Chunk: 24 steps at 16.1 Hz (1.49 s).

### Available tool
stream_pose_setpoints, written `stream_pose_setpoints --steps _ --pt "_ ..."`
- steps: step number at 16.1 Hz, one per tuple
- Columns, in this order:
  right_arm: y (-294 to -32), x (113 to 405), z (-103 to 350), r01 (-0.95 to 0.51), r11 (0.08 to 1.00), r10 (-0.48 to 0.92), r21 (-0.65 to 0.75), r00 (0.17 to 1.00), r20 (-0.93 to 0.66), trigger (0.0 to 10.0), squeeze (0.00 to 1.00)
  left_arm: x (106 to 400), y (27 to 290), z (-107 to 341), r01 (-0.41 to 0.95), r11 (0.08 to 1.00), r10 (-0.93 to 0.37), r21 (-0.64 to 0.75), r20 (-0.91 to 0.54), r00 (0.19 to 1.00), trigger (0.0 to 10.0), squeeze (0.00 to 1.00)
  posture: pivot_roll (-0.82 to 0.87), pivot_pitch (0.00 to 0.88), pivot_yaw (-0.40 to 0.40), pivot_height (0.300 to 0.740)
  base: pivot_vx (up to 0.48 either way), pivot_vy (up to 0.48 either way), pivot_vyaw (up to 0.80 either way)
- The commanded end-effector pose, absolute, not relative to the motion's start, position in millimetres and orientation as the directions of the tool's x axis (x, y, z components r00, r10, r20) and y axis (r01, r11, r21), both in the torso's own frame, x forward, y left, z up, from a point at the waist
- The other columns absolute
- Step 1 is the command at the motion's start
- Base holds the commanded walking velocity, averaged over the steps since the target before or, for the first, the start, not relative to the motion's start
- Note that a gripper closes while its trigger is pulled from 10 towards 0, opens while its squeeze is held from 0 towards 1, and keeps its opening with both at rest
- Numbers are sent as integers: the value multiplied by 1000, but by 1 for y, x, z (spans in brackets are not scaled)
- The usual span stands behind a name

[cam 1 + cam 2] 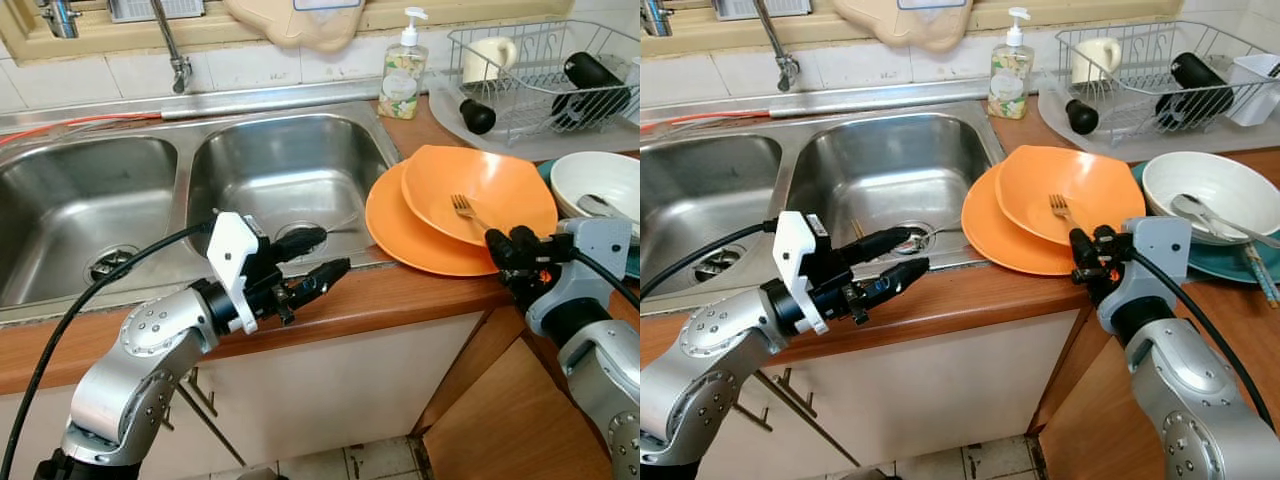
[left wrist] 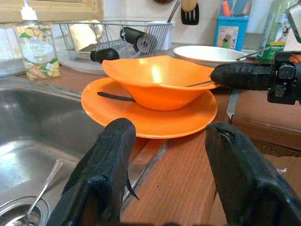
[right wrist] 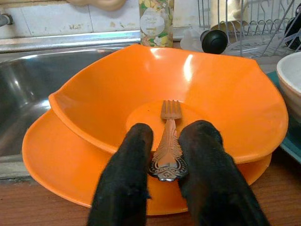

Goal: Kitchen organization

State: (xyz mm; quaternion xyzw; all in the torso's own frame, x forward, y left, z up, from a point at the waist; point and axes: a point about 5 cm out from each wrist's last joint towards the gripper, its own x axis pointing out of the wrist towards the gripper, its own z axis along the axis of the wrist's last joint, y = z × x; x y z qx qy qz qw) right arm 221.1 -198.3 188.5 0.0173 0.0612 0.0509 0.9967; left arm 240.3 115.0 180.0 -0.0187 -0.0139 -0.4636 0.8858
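Right pincer (image 3: 162,165): at the near rim of the orange bowl, its two black fingers narrowed on either side of the fork handle, gripping its ornate end.
Fork (image 3: 167,136): lies in the orange bowl, tines toward the bowl's middle, handle rising over the near rim.
Orange bowl (image 1: 500,185): sits on the orange plate (image 1: 400,225); the plate's near-left edge juts over the sink's right rim.
Left pincer (image 1: 318,258): hovers over the table's front strip before the right sink basin, fingers spread wide with nothing between them, pointing toward the orange plate; open table lies between it and the plate.
Sink (image 1: 230,150): double steel basin on the table's left side; a spoon (image 2: 40,190) lies in the right basin by the drain.
White bowl (image 1: 1215,195): just right of the orange bowl, on a teal plate (image 1: 1230,262), with a utensil in it.
Table's back edge: soap bottle (image 1: 403,70) beside the sink's back right corner; dish rack (image 1: 545,75) at the back right, holding a mug and a black bottle.
Open room: bare wood along the table's front edge between the two pincers.
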Motion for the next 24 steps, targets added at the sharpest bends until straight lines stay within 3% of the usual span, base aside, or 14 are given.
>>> stream_pose_setpoints --steps 1,8,13,16,19,20,21,22,24 --pt "-199 224 190 -101 994 104 36 989 -109 0 0 239 115 184 825 566 -824 1 43 565 10000 0 -142 0 63 740 0 0 0" --pt "-191 236 226 -252 967 253 -24 967 19 0 0 253 107 195 829 545 -837 125 30 546 10000 0 -137 0 65 740 0 0 0" --pt "-168 239 247 -477 873 483 -100 874 48 0 0 278 89 212 768 524 -838 368 64 542 10000 0 -142 0 65 740 0 0 0" --pt "-159 239 249 -530 840 537 -115 843 36 0 0 289 86 215 724 506 -832 470 44 553 10000 0 -141 0 63 740 0 0 0" --pt "-149 239 250 -590 796 597 -136 802 13 0 0 303 77 219 678 471 -839 565 48 542 4157 0 -145 0 68 740 0 0 0" --pt "-147 239 251 -598 789 605 -140 796 10 0 0 305 74 220 678 456 -847 576 47 530 3725 0 -147 0 67 740 0 0 0" --pt "-146 239 251 -606 783 613 -144 790 6 0 0 306 72 220 678 448 -852 583 48 522 2431 0 -147 0 66 740 0 0 0" --pt "-145 239 251 -609 779 616 -146 787 4 0 0 307 71 220 673 446 -852 590 49 521 2039 0 -147 0 66 740 0 0 0" --pt "-142 239 253 -620 770 628 -149 778 4 0 0 312 67 220 656 431 -855 620 50 516 2235 0 -148 0 65 740 0 0 0"
